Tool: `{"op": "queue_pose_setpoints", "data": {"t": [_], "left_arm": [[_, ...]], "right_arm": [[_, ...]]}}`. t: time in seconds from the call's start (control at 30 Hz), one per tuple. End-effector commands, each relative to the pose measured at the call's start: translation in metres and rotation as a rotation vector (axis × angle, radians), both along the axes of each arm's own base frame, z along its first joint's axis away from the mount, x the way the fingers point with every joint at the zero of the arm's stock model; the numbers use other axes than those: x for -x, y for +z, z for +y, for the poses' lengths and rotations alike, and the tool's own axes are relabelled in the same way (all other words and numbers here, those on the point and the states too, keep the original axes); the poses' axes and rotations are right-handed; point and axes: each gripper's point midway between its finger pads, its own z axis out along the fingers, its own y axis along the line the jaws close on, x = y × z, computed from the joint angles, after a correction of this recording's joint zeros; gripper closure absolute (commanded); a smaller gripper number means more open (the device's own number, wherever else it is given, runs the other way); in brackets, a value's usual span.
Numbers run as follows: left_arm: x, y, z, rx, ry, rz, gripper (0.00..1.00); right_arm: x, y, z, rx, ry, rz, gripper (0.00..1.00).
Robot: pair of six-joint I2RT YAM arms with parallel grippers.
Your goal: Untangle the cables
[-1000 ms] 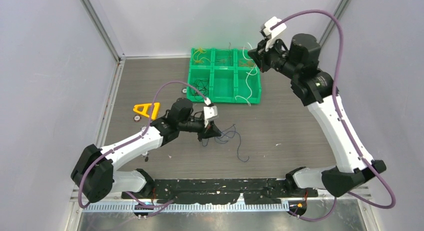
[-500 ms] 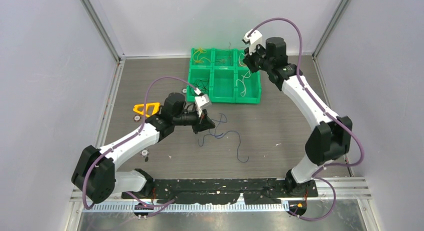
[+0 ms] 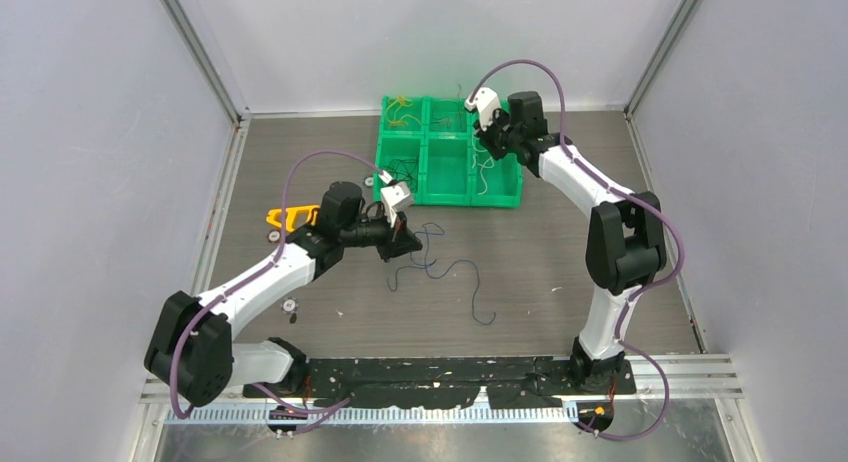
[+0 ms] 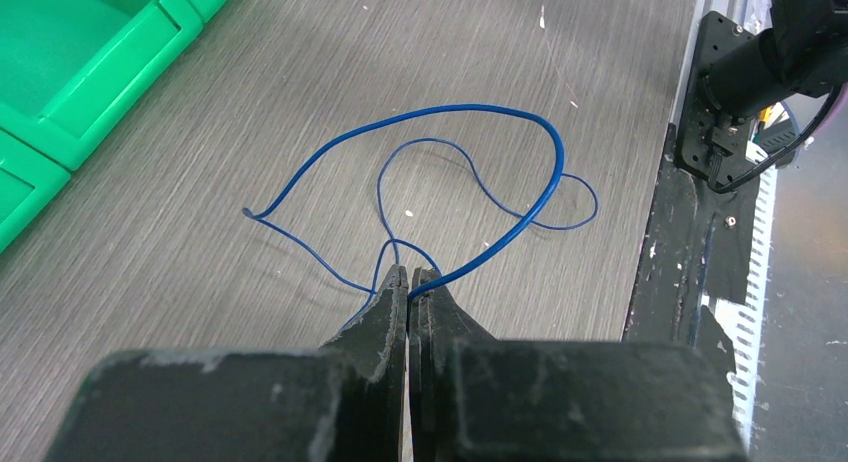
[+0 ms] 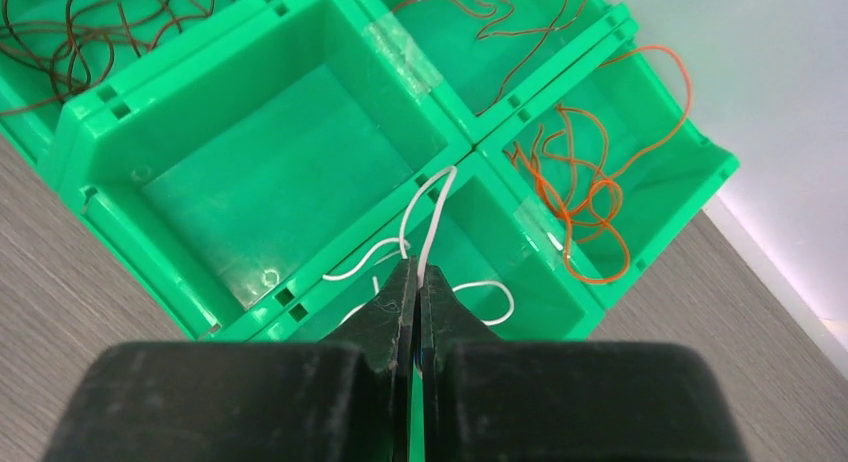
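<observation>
My right gripper (image 5: 412, 274) has dropped over the green bin (image 5: 250, 92) — jaws pinching a white cable (image 5: 437, 207); left gripper (image 4: 408, 279) clamps blue cables (image 4: 470, 110) — sorting advances.

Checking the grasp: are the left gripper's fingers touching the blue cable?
Touching. Left wrist view shows the blue cable pinched between the shut fingers of the left gripper.

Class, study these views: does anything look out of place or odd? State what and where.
Blue cables sprawl looped on the table, outside the green tray, one pinched by the left gripper. A yellow triangular piece lies apart at the table's left.
</observation>
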Motion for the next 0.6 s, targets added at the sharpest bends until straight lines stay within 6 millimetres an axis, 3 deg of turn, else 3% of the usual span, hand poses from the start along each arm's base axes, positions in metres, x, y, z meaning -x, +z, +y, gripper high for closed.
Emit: {"op": "queue_pose_setpoints", "data": {"t": [0.0,0.2,0.4,0.5,0.57], "left_arm": [[-0.011,0.015,-0.002,0.02,0.012,-0.034,1.0],[-0.014,0.012,-0.003,0.015,0.016,-0.028,1.0],[-0.016,0.012,-0.003,0.016,0.032,-0.01,1.0],[-0.016,0.013,-0.003,0.018,0.038,-0.002,1.0],[-0.017,0.014,-0.004,0.019,0.042,-0.001,1.0]], "right_arm": [[0.004,-0.011,0.003,0.028,0.049,0.012,0.95],[0.013,-0.06,-0.005,0.137,0.093,0.132,0.95],[0.012,-0.093,-0.025,0.239,0.067,0.223,0.95],[0.012,-0.093,-0.026,0.226,0.07,0.26,0.93],[0.012,-0.086,-0.022,0.195,0.075,0.274,0.8]]}}
